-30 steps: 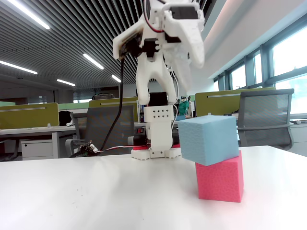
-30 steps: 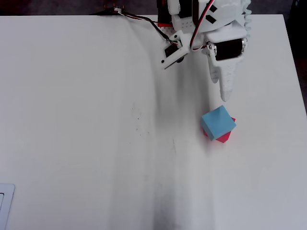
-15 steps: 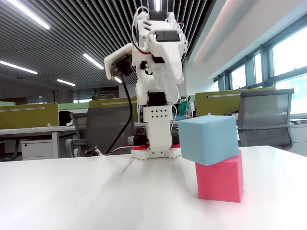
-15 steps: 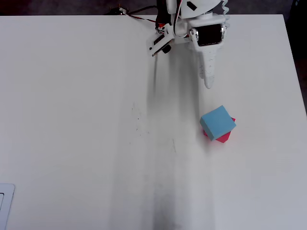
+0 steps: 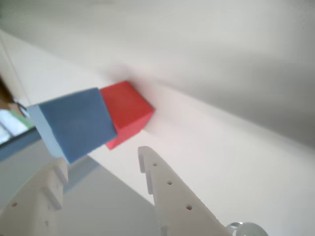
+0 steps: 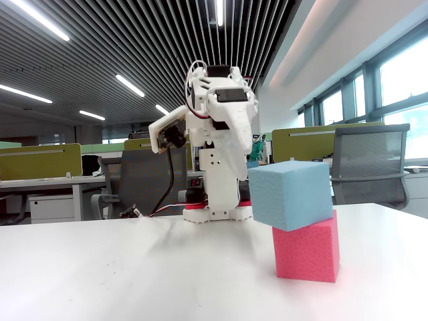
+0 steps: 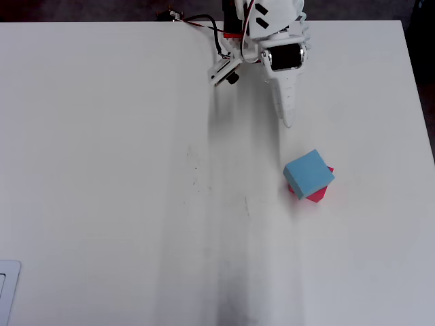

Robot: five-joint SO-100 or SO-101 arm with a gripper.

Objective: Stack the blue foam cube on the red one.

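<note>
The blue foam cube (image 6: 291, 194) rests on top of the red one (image 6: 306, 251), turned and shifted a little so that it overhangs to the left in the fixed view. From overhead, the blue cube (image 7: 309, 174) hides most of the red cube (image 7: 318, 195). The wrist view shows both the blue cube (image 5: 74, 123) and the red cube (image 5: 128, 113) ahead of my fingers. My gripper (image 7: 287, 121) is folded back near the arm's base, well clear of the stack. It stands open (image 5: 101, 158) with nothing between its fingers, and in the fixed view it (image 6: 242, 175) points down.
The white table (image 7: 102, 170) reaches its right edge close behind the stack in the overhead view. A pale flat object (image 7: 7, 292) lies at the lower left corner. Office chairs (image 6: 371, 164) and desks stand behind the table.
The arm has drawn back toward its base and folded lower, moving the gripper away from the stack. The two cubes have not moved.
</note>
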